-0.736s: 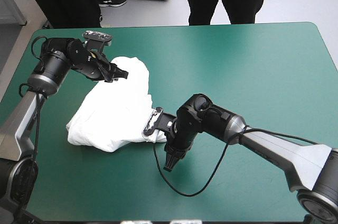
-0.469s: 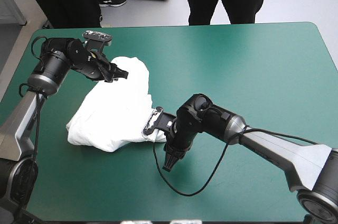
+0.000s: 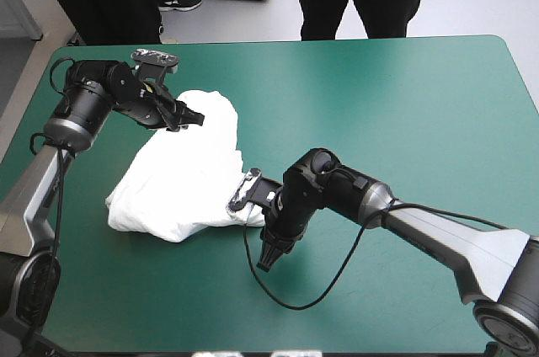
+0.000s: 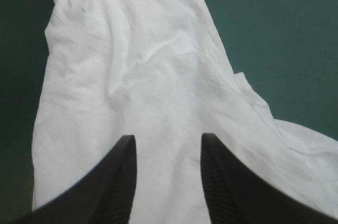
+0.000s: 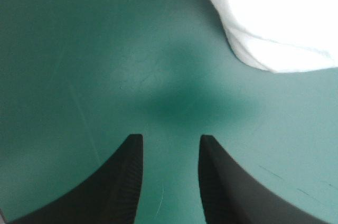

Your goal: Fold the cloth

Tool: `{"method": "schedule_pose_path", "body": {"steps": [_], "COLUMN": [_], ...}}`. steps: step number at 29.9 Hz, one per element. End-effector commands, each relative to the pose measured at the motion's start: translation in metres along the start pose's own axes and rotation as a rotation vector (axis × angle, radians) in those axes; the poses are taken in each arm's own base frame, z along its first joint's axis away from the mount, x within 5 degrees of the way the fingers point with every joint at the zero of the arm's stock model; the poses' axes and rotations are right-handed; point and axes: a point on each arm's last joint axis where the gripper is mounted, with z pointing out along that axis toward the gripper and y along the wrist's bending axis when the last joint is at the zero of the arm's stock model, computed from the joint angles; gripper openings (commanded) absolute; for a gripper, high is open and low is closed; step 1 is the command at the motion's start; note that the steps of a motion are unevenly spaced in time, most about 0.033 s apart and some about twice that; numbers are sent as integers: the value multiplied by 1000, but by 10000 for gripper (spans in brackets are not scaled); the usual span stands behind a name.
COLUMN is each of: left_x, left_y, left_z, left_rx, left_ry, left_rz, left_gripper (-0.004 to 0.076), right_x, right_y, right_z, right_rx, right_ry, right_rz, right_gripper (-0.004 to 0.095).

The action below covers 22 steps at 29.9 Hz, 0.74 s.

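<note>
On the cover point(image 3: 404, 104), left half: T-shirt point(image 3: 181, 180), loosely spread, long axis slanting from near-left toward the far edge, narrow end far. Left gripper point(image 4: 168, 138) over that far end, fingers spread. Right gripper point(image 5: 170, 138) above bare cover just beside the T-shirt, fingers spread.

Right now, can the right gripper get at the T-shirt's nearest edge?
Probably yes: the right gripper, jaws open, points at bare teal-green cover, the T-shirt lying just ahead with nothing between.

The left arm point(image 3: 84, 113) is bent, jaws parted; the right arm point(image 3: 337, 193) points down, jaws parted
</note>
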Motion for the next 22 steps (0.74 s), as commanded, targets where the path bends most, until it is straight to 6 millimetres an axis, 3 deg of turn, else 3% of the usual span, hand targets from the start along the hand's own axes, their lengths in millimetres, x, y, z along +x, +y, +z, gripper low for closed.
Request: {"method": "schedule_pose_path", "body": {"steps": [1, 7, 10, 13, 17, 20, 22], "left_x": [-8, -6, -6, -5, -5, -4, -4], "left_y": [-4, -4, -4, -4, -4, -4, -4], "left_z": [-26, -26, -26, -26, -26, -26, -26], "left_rx": [3, 6, 7, 11, 12, 13, 13], "left_ry": [-101, -81, -79, -71, -68, -63, -63], "left_rz": [-2, -2, -4, -5, -5, -5, -5], "left_gripper": [290, 290, 290, 290, 290, 290, 290], "right_x": [1, 26, 54, 88, 137, 163, 170], "right_y": [-28, -110, -152, -179, -197, -187, -171], "right_z": [-33, -75, -105, -134, -173, -206, -225], "right_rx": [54, 208, 336, 437, 589, 674, 719], "right_ry": [-107, -192, -212, -233, -215, -244, -275], "right_rz": [83, 267, 373, 481, 596, 659, 665], "right_gripper": [343, 343, 343, 343, 343, 343, 343]}}
